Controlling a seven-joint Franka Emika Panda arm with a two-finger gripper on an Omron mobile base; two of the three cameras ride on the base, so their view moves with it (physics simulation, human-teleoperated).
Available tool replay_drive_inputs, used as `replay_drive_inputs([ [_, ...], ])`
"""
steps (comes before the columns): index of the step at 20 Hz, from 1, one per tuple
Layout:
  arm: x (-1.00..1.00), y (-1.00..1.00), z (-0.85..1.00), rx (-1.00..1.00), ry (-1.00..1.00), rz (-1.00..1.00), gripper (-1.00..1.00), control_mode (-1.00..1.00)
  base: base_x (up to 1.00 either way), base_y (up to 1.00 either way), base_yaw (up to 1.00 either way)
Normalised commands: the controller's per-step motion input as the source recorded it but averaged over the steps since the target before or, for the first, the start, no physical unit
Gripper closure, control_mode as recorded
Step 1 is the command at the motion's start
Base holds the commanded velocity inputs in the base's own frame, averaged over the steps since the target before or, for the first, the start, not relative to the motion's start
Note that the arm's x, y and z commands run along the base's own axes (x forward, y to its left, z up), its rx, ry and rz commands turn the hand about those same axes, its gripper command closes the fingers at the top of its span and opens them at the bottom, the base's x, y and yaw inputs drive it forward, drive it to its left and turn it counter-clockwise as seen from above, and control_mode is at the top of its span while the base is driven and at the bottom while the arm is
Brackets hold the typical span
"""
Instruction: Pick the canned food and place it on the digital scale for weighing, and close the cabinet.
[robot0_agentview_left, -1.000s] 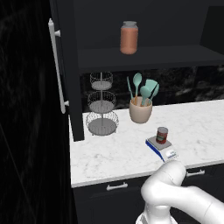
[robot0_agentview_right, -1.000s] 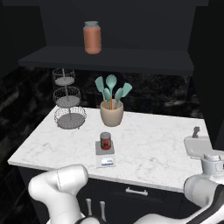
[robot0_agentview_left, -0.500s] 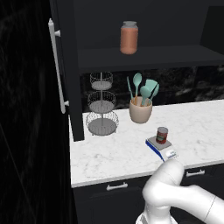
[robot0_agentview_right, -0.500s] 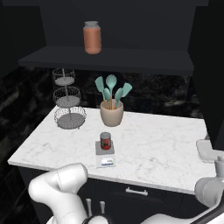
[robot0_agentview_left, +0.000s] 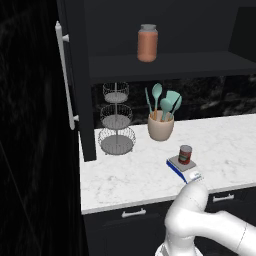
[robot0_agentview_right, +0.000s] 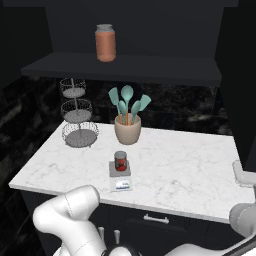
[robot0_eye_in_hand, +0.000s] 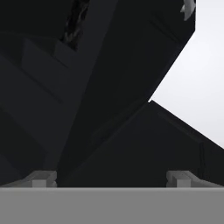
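Note:
The canned food (robot0_agentview_left: 185, 154) (robot0_agentview_right: 120, 160), a short red can, stands upright on the digital scale (robot0_agentview_left: 181, 169) (robot0_agentview_right: 120, 173) near the counter's front edge. The cabinet above stands open: its left door (robot0_agentview_left: 75, 75) swings out with a long bar handle (robot0_agentview_left: 65, 75), and its right door (robot0_agentview_right: 240, 75) juts out at the right. In the hand view my gripper (robot0_eye_in_hand: 113, 179) is open, its fingertips (robot0_eye_in_hand: 43, 178) wide apart with nothing between them, facing dark cabinet panelling at close range. A white part of my arm (robot0_agentview_right: 245, 175) shows at the right edge, under the right door.
An orange-pink jar (robot0_agentview_left: 147, 42) (robot0_agentview_right: 105, 42) stands on the dark shelf (robot0_agentview_right: 125, 67). On the white marble counter (robot0_agentview_left: 130, 175) stand a crock of teal utensils (robot0_agentview_left: 161, 125) (robot0_agentview_right: 127, 122) and a three-tier wire stand (robot0_agentview_left: 116, 125) (robot0_agentview_right: 77, 117). Drawers with small handles (robot0_agentview_left: 132, 213) run below.
My arm's white end at the right edge of the right base view has slid further right and partly out of the picture. The can, scale and doors have not moved.

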Motion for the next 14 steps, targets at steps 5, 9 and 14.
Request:
replay_drive_inputs([
  [5,0.0,-0.24,0.0,0.03,0.0,0.0,-1.0,-1.0,0.0,0.0,0.0],
  [9,0.0,-0.38,0.0,0.04,0.0,0.0,-1.0,-1.0,0.0,0.0,0.0],
  [14,0.0,-0.25,0.0,0.02,0.0,0.0,-1.0,-1.0,0.0,0.0,0.0],
])
